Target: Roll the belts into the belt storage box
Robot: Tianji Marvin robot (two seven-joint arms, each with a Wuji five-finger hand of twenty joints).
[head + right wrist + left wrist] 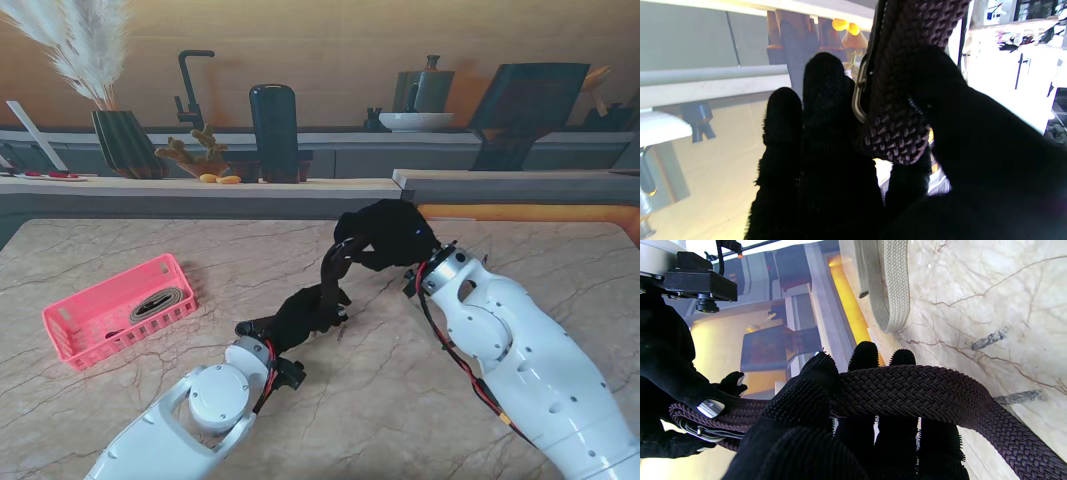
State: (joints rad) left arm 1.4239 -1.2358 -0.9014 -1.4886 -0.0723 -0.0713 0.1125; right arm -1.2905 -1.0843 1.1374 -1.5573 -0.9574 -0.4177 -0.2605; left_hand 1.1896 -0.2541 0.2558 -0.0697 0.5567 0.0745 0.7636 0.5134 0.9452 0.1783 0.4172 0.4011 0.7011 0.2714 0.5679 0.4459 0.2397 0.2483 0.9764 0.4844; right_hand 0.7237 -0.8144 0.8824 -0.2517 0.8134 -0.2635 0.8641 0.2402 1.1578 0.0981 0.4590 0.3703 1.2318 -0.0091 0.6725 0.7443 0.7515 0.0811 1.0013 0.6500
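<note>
**Dark braided belt held between both hands above the table**

The dark brown woven belt (335, 270) is off the marble table (300, 400), stretched between the two black-gloved hands near the middle of the table. The left hand (300, 312) has its fingers (867, 356) curled under the strap with the thumb pressed on top, clamping it. The right hand (395, 235), farther from me, pinches the buckle end; the right wrist view shows the metal buckle (860, 96) against the fingers (823, 86) and the thumb closed over the braid.

The pink plastic slotted storage box (75, 335) stands at the left, well apart from both hands, with one rolled belt (155, 303) inside. A grey woven belt (893, 290) lies flat on the table in the left wrist view.
</note>
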